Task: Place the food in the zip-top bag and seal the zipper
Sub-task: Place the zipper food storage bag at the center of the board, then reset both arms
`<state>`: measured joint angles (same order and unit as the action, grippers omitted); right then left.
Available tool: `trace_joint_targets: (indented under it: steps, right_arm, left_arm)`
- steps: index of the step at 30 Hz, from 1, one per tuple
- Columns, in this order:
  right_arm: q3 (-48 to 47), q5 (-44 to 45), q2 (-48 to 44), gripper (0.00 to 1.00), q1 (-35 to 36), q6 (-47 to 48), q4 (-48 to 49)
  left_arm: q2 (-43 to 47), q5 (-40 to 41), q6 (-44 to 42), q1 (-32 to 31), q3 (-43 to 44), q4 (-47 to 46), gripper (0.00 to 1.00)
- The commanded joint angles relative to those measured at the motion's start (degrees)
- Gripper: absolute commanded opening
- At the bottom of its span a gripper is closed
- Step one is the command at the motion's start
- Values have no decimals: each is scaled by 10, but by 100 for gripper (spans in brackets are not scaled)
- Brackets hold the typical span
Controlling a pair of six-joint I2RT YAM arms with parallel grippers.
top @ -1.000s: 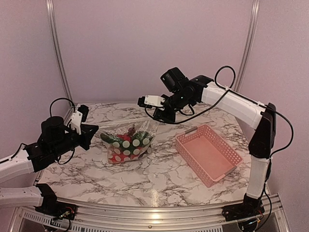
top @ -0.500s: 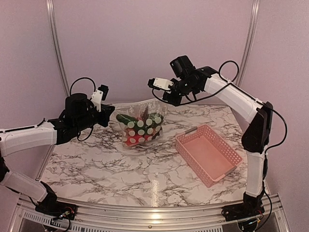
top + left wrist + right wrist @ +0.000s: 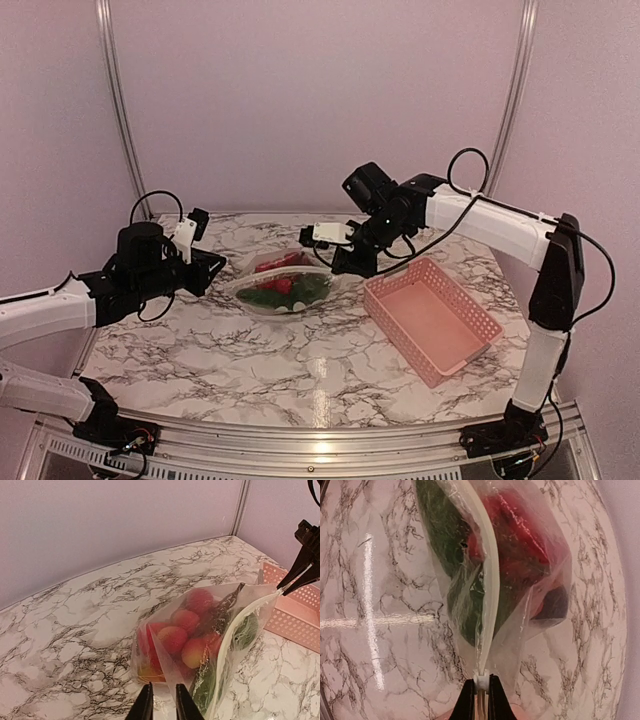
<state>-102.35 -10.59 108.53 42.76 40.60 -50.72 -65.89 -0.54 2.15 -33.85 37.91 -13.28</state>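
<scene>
Between the two arms, over the marbled desk (image 3: 250,370), the zip-top bag (image 3: 285,290) is swung up in the air with the food (image 3: 185,630) inside it. Red round fruit and green pieces show through the film. No food is seen loose on the desk. The pink basket (image 3: 430,315) stands near the bag, on the right arm's side.

Your right gripper (image 3: 481,682) has its jaws just opening at one end of the zipper (image 3: 491,580), a pale strip curving away from them. Your left gripper (image 3: 163,700) sits at the bag's opposite corner. Its jaws are a little apart, with the film just at their tips and apparently not pinched.

Letting go of the bag to lay it down looks like the step in hand. Whether the strip is pressed shut along its whole length cannot be told. Let the bag come down on the desk. Open both jaws clear of the strip and the loose film below. Then draw back slowly so the bag does not bunch.
</scene>
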Motion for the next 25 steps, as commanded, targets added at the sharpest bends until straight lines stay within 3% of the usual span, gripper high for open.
trace_joint_targets:
  steps: [1, 4, 7, 11, 13, 16, 18, 21, 25]
  right_arm:
    - [64, -93, -41, 14, 61, -2, -56]
    - [68, -115, -69, 37, 63, -15, -77]
    - [43, -100, -102, 53, 36, -20, -82]
    - [-8, -94, -129, 74, -63, -64, -61]
    - [-19, -69, -140, 96, -110, -85, -40]
    - [-41, -68, -150, 99, -192, -141, -5]
    - [-51, -77, -157, 98, -246, -180, 32]
    - [-32, -9, -179, 98, -305, -263, 131]
    - [26, 75, -216, 98, -329, -284, 226]
  left_arm:
    - [78, -40, 31, 2, -15, 113, 26]
    - [138, -51, 10, 2, 6, 210, 33]
    - [179, 36, -10, 2, 40, 267, 51]
    - [171, 154, -10, 3, 79, 251, 73]
    - [136, 195, 1, 3, 113, 242, 81]
    - [55, 255, 3, 3, 202, 249, 98]
    - [6, 295, 4, 3, 264, 243, 99]
    - [-49, 341, 47, 4, 346, 243, 99]
    - [-126, 331, 105, 6, 441, 294, 99]
